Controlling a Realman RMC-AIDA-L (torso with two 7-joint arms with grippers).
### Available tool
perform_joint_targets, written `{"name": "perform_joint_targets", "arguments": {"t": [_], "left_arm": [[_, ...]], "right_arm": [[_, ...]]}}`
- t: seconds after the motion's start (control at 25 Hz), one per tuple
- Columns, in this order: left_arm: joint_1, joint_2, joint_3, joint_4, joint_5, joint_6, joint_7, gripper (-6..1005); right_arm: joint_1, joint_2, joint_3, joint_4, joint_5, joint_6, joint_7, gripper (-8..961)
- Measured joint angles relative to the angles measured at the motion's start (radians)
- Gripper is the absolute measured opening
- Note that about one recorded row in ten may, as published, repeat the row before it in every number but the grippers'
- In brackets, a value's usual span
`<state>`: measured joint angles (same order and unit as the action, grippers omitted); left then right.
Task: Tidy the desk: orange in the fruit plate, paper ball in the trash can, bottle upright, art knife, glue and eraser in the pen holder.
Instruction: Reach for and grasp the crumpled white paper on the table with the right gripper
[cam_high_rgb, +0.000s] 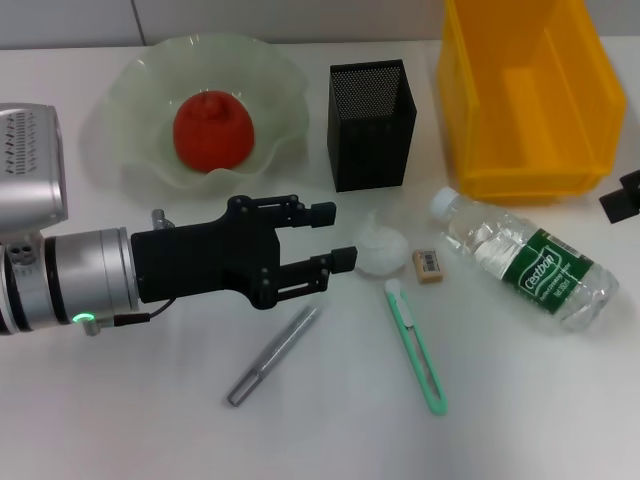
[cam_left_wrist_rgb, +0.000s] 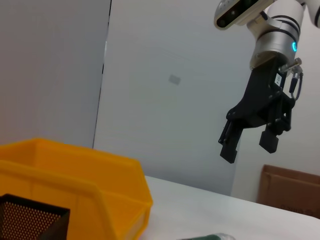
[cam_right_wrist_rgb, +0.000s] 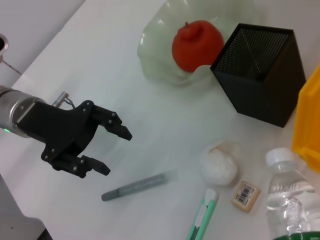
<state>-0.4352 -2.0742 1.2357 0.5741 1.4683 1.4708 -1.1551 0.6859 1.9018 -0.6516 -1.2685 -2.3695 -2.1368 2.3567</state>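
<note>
Your left gripper (cam_high_rgb: 328, 237) hovers with jaws partly open and empty above the middle of the desk (cam_high_rgb: 120, 420), fingertips just short of the paper ball (cam_high_rgb: 381, 249), while your right gripper (cam_left_wrist_rgb: 248, 141), also open and empty, hangs high by the desk's right edge.

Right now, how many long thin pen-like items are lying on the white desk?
2. The thin grey cylindrical glue stick lies just below the open left gripper. The slim mint-green plastic art knife lies right of it, below the white crumpled paper ball. None seems hidden.
</note>
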Motion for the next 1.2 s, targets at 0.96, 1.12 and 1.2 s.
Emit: {"name": "perform_joint_targets", "arguments": {"t": [0.96,1.12,1.2], "left_arm": [[-0.011,0.0,-0.001,-0.014,-0.009,-0.052,0.002,558],[-0.012,0.0,-0.001,-0.014,-0.009,-0.066,0.002,558],[-0.012,0.0,-0.002,-0.014,-0.009,-0.082,0.002,558]], "right_arm": [[-0.033,0.123,-0.028,0.196,0.058,0.195,-0.548,759],[-0.033,0.129,-0.055,0.205,0.058,0.211,-0.575,759],[-0.031,0.134,-0.071,0.206,0.057,0.226,-0.581,759]]}}
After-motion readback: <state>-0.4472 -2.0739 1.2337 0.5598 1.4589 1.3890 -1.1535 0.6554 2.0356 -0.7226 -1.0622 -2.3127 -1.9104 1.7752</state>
